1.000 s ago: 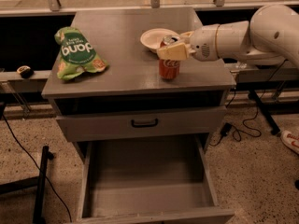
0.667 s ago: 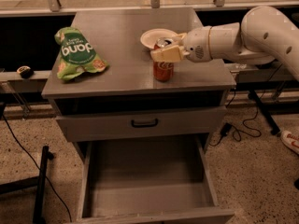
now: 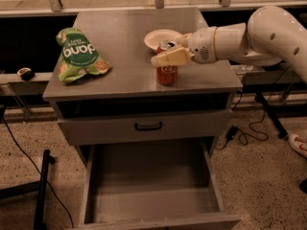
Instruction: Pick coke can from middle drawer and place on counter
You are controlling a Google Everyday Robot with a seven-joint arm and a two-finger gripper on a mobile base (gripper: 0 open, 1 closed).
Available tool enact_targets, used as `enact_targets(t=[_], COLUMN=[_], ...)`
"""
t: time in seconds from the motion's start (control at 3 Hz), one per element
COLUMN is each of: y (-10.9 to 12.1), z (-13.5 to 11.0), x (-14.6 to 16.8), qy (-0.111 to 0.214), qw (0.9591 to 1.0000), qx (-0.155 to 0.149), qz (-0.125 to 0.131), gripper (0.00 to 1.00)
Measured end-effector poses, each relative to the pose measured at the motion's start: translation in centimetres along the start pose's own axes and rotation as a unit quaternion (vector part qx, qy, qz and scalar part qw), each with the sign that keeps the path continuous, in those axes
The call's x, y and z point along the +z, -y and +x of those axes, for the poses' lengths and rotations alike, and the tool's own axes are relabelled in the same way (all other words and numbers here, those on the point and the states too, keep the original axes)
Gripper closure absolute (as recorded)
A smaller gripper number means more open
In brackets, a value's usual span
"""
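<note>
One coke can (image 3: 167,75) upright on counter (image 3: 120,37), directly under gripper (image 3: 165,58) | grip: open | step: can released | next: lift clear.

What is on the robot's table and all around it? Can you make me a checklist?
Surface: counter, grey and flat.
Job's things: coke can upright on the counter, front right; middle drawer pulled open, nothing seen inside.
Clutter: green snack bag on the left; white bowl behind the can.
Grippers: gripper at the can's top, arm reaching in from the right.
Cables: black cables on the floor.
Surroundings: speckled floor; closed drawer front with a black handle.
</note>
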State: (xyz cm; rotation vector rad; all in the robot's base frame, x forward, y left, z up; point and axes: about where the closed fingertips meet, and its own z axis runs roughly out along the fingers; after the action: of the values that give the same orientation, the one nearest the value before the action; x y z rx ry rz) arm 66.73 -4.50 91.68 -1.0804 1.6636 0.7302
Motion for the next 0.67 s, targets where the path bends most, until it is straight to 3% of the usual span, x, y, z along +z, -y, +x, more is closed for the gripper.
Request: enact_targets(t=[0.33,0.67], y=[-0.1,0.0], z=[-0.9,-3.9], x=[-0.3,-5.5], qy=[0.0,-0.055], qw=[0.9997,0.9841], qx=[-0.02,-0.169], qz=[-0.017,0.011], gripper=[0.0,0.0])
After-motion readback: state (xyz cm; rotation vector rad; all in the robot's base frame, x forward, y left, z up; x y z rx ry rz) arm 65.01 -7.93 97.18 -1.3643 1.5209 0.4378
